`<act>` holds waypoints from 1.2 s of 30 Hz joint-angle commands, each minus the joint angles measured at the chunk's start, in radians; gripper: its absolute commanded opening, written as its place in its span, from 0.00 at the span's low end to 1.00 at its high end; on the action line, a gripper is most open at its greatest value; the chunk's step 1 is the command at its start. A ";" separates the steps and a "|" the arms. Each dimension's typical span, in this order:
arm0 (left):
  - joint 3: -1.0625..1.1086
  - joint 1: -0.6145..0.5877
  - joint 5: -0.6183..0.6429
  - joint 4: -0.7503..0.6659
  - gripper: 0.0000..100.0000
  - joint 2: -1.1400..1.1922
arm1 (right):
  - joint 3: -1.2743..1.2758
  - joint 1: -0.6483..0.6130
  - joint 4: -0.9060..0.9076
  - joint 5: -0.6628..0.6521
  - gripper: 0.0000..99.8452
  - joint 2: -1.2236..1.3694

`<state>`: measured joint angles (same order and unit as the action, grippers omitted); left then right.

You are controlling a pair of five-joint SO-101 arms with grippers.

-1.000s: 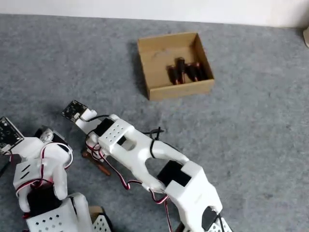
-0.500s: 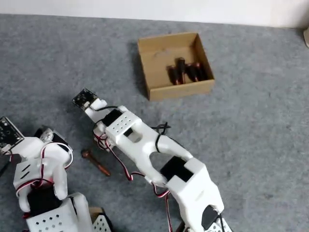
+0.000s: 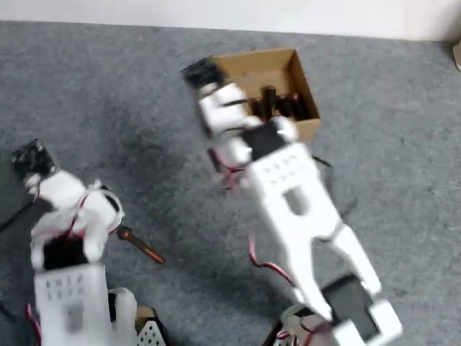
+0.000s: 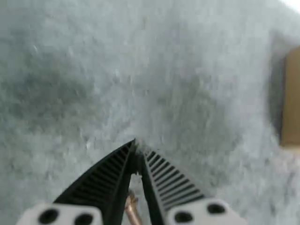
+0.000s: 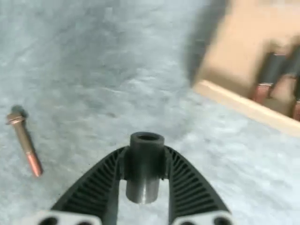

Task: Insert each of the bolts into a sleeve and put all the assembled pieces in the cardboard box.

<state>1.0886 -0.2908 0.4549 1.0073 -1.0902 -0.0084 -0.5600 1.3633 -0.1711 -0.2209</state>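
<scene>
Right pincer (image 5: 145, 151): I am seeing it clamping a black sleeve (image 5: 144, 176) and hovering near a corner of the box (image 3: 256, 58).
Left pincer (image 4: 137, 150): fingers pressing together, hanging over the grey tabletop (image 3: 389, 166).
Bolt (image 3: 141, 246): lying loose on the tabletop beside the left arm.
Box: I am counting several assembled pieces (image 3: 284, 107) resting inside, along one wall.

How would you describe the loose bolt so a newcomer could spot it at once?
Find the cardboard box on the grey carpet, then look to the left arm nearer the camera. Beside it lies a copper bolt, alone and bare, unlike the sleeved pieces in the box.
</scene>
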 commanded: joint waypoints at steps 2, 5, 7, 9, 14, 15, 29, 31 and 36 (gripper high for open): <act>-0.163 0.124 -0.008 0.083 0.01 0.389 | -0.010 0.085 0.059 -0.060 0.01 -0.176; -0.249 0.189 -0.005 0.193 0.01 0.530 | -0.016 0.134 0.131 -0.063 0.01 -0.188; -0.285 0.208 0.035 0.267 0.01 0.572 | -0.013 0.174 0.163 -0.063 0.01 -0.182; -0.309 0.205 0.114 0.344 0.01 0.578 | -0.010 0.214 0.173 -0.078 0.01 -0.179; -0.302 0.197 0.193 0.397 0.01 0.587 | -0.010 0.271 0.189 -0.112 0.01 -0.179; -0.285 0.199 0.193 0.397 0.01 0.587 | -0.010 0.272 0.191 -0.112 0.01 -0.179; -0.081 0.263 0.198 0.175 0.01 0.585 | -0.007 0.277 0.255 -0.110 0.01 -0.179; -0.059 0.263 0.199 0.118 0.01 0.585 | -0.007 0.277 0.263 -0.107 0.01 -0.179; -0.053 0.265 0.199 0.061 0.01 0.585 | -0.007 0.277 0.277 -0.106 0.01 -0.180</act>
<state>1.0380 -0.0453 0.6452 1.1055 -0.5056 -0.0084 -0.2961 1.6333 -0.2723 -0.3652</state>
